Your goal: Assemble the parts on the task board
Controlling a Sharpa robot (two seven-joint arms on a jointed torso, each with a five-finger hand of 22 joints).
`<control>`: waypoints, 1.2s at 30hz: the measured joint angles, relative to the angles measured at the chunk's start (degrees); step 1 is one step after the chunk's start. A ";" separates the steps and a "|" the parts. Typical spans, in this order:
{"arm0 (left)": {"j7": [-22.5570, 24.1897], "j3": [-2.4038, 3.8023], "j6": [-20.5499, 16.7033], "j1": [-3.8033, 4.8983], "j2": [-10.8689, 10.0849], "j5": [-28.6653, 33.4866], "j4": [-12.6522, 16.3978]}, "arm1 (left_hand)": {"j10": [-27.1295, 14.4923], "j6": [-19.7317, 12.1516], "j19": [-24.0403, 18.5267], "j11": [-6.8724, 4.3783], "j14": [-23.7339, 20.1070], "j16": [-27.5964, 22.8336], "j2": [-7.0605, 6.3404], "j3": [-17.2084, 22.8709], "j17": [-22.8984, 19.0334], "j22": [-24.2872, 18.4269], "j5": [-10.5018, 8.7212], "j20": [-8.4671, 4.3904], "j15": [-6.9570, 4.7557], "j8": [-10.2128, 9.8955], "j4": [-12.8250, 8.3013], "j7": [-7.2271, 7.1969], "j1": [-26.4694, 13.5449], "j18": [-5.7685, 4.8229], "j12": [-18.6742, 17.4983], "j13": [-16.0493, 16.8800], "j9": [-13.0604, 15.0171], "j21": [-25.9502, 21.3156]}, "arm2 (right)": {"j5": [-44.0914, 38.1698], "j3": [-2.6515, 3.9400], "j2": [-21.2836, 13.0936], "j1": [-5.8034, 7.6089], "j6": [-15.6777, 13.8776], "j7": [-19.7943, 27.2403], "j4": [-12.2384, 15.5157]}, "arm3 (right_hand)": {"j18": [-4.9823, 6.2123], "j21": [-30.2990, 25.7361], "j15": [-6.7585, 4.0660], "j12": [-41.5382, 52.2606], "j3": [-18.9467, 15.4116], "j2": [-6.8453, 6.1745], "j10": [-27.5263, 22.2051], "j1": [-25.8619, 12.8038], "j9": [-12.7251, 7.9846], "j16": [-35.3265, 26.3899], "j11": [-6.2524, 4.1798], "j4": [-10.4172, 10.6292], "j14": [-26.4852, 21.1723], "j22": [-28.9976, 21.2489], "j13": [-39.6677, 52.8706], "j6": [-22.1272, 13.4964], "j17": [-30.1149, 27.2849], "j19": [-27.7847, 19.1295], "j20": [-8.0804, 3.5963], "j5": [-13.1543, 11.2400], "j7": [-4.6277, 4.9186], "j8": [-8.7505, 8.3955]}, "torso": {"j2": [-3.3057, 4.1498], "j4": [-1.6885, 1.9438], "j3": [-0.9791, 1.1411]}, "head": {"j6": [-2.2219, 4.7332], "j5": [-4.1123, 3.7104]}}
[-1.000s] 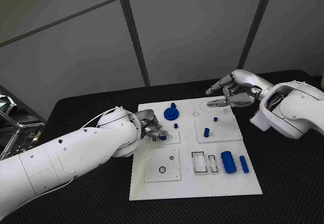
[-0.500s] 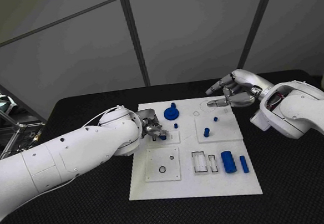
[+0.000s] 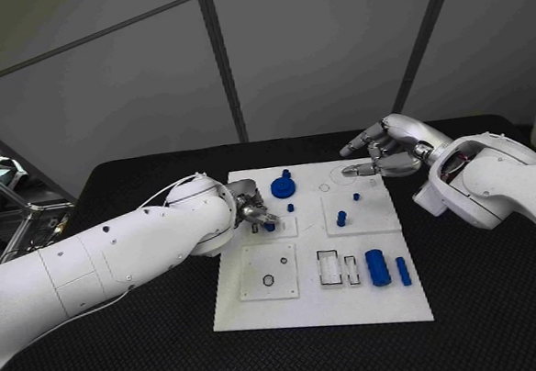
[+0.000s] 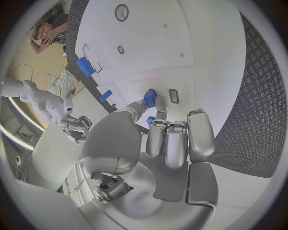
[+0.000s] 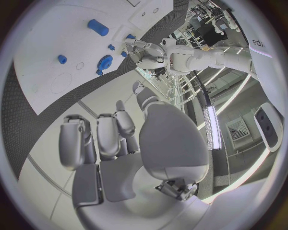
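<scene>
The white task board lies in the middle of the table. My left hand hovers low over the board's left middle tile and pinches a small blue part between thumb and a finger, just beside a small rectangular slot. A blue gear stands at the board's far side, with short blue pegs on the right tile. A blue cylinder and a thin blue bar lie near the right front. My right hand hangs over the board's far right corner, fingers apart and holding nothing.
Two clear rectangular frames sit on the board beside the cylinder. The front left tile has a round hole. Black textured table surrounds the board, with grey wall panels behind.
The left arm has shifted very slightly while its hand keeps pinching the small blue part over the same tile. The right hand has not moved.
</scene>
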 measured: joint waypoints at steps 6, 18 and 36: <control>-0.26 -0.02 0.33 0.00 0.25 0.05 -0.35 | -0.01 1.22 0.21 -0.40 -0.01 0.36 0.00 -1.65 0.00 0.66 -7.28 -0.21 -0.20 -0.23 1.65 -0.81 0.01 0.00 0.39 0.00 1.14 0.23 | 0.00 0.00 0.04 0.00 0.01 0.00 -0.03 | 0.00 0.00 0.00 0.00 0.00 0.23 0.00 -0.23 -0.01 0.00 0.00 0.00 0.00 0.00 0.00 0.00 -0.09 0.00 0.00 0.00 0.00 0.00 | 0.00 0.00 0.00 | -0.05 -0.03; -0.71 -0.07 0.64 -0.03 0.55 0.06 -0.85 | -0.33 2.54 0.82 -0.71 -0.01 0.43 -0.19 -5.74 0.00 1.84 -15.14 -0.41 -0.20 -0.61 6.05 -0.90 -1.67 0.00 1.05 0.04 3.53 0.78 | 0.00 0.00 0.07 0.00 0.01 0.00 -0.08 | 0.00 0.00 0.00 0.00 0.00 -0.01 0.00 -0.47 -0.01 0.00 0.00 0.00 0.00 0.00 -0.14 0.00 -0.20 0.00 0.00 0.00 0.00 0.00 | 0.01 0.01 -0.02 | -0.06 -0.09; -0.96 0.61 0.56 -0.35 0.50 0.21 -0.64 | -0.33 2.95 1.23 -0.70 0.19 0.43 -1.88 -11.74 0.00 2.46 -19.01 -0.41 -0.39 -1.47 12.13 -0.50 -4.27 0.02 1.33 0.03 6.13 0.99 | 0.00 0.00 0.07 0.00 0.00 0.03 -0.47 | 0.00 0.00 0.00 0.00 -0.15 -0.01 0.00 -0.91 -0.02 0.00 0.00 0.15 0.00 0.00 -0.21 0.00 -0.20 0.00 0.00 0.00 0.00 0.00 | 0.00 0.06 -0.04 | 0.19 -0.24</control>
